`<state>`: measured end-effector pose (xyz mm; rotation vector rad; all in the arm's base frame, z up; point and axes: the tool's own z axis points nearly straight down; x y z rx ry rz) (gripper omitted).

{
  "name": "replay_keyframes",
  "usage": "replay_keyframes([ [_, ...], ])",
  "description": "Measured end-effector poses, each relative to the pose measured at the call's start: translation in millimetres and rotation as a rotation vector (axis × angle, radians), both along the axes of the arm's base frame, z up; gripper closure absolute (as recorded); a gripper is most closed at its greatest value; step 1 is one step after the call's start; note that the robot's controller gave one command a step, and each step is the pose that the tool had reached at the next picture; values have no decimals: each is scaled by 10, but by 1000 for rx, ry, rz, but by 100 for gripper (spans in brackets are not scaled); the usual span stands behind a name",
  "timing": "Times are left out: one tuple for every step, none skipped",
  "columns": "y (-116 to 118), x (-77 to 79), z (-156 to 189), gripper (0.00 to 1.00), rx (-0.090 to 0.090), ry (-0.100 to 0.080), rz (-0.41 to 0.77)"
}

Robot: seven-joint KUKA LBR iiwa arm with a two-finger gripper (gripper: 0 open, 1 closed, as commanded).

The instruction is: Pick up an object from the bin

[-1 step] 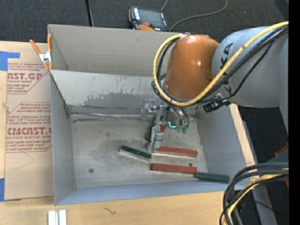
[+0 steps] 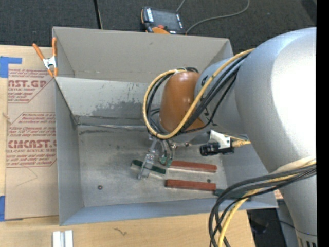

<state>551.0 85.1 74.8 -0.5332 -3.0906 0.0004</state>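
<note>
My gripper (image 2: 149,164) is low over the bin floor, near the middle, hanging under the orange wrist cover. Directly beneath it lies the dark green head (image 2: 138,164) of a long tool with two reddish-brown handles (image 2: 191,176). The handles run to the right across the floor, one (image 2: 194,166) farther back and one (image 2: 190,185) nearer the front wall. The gripper's tip overlaps the tool's head, which it partly hides. I cannot make out whether it touches the tool.
The arm and its looped yellow and black cables fill the bin's right side. A small dark speck (image 2: 100,187) lies on the floor at front left. Bare scuffed floor stretches left of the tool.
</note>
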Motion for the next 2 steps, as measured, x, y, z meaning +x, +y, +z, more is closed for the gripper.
replay_keyframes([
  [-1,16,27,100,1,-5,0],
  [218,-22,1253,100,2,-14,-22],
])
